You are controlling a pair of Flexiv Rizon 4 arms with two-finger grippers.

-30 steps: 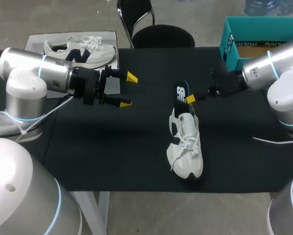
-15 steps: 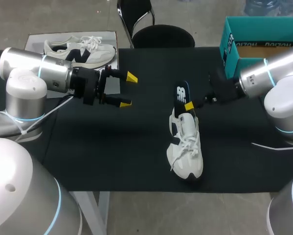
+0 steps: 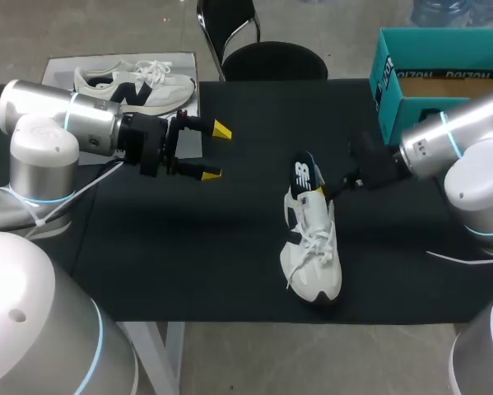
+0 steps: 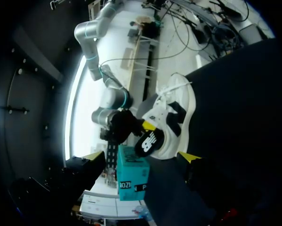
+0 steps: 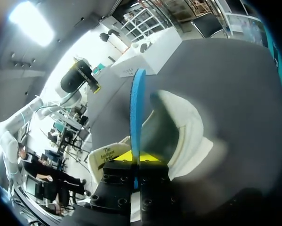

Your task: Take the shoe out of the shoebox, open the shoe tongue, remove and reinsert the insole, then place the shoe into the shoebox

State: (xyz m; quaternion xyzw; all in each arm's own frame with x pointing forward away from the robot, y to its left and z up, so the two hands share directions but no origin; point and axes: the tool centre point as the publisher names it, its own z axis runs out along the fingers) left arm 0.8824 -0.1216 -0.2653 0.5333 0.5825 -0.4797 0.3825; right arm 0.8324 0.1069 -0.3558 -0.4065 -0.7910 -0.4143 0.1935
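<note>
Shoe (image 3: 313, 251) toe twd near table (image 3: 188, 263) edge; R gripper (image 3: 318, 191) pinches insole (image 3: 301, 171), L gripper (image 3: 216, 152) wide

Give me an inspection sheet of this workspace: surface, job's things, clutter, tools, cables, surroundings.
Surface: table under a black cloth.
Job's things: white shoe on its sole mid-table, toe toward the near edge; insole standing up at its heel opening; teal shoebox open at the far right corner.
Clutter: second shoe on a white box, far left.
Tools: left tool open, holding nothing; right tool shut on the insole.
Cables: white cable lying by the right arm; left-arm cable hanging at that arm.
Surroundings: black chair behind the table's far edge, water jugs at the top right.
</note>
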